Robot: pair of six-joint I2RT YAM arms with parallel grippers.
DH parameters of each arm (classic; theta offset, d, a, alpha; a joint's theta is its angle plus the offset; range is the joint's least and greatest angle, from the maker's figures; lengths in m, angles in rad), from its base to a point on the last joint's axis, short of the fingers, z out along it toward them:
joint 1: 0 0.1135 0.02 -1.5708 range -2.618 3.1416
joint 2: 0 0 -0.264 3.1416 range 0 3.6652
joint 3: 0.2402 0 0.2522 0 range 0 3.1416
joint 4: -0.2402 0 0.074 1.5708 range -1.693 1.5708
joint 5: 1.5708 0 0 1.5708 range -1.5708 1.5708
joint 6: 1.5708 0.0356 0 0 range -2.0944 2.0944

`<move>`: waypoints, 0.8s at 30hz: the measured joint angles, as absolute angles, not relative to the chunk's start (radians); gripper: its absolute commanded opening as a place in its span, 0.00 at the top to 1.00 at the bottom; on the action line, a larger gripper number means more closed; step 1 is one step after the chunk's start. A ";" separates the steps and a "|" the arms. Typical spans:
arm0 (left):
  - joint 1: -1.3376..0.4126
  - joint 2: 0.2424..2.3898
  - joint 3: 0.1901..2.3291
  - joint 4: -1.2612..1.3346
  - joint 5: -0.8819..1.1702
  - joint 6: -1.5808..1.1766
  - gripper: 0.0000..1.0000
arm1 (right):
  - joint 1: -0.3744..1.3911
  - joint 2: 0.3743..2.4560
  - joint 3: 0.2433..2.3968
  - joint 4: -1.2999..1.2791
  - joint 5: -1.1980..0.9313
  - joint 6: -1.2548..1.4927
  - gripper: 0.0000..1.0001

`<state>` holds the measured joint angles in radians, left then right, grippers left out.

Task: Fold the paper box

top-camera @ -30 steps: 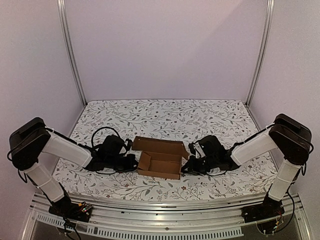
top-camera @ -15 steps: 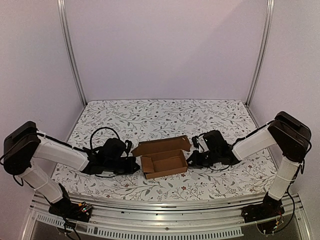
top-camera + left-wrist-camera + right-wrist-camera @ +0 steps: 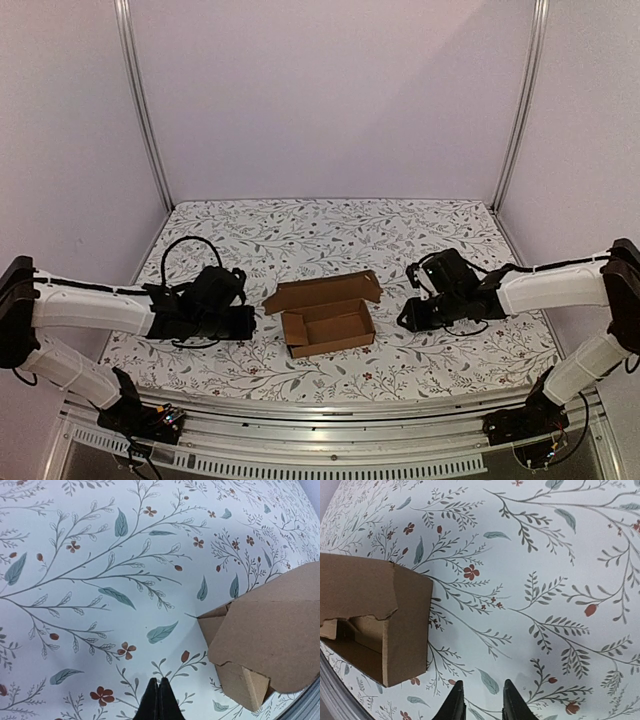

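A brown paper box (image 3: 325, 318) sat partly formed at the middle of the floral desk (image 3: 330, 225), with its tray facing up and its lid flap laid back toward the far side (probably so either arm could reach an end flap). The left gripper (image 3: 159, 696) lay low beside the box's left end, apart from it, its fingers pressed together on nothing. The right gripper (image 3: 482, 700) lay off the right end, also clear of the cardboard, its fingers parted by a narrow gap and empty.
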<state>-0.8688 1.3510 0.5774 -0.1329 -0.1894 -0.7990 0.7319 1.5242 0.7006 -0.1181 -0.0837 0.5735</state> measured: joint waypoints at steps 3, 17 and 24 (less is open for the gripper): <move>-0.869 1.300 0.592 -0.177 -0.199 -0.762 0.74 | 0.732 1.428 0.708 -0.189 -0.057 0.525 0.55; -0.869 1.157 0.663 -0.310 -0.118 -0.525 0.37 | 0.732 1.231 0.786 -0.303 -0.125 0.134 0.37; -0.869 1.189 0.770 -0.358 -0.107 -0.395 0.39 | 0.732 1.272 0.828 -0.282 -0.156 -0.033 0.35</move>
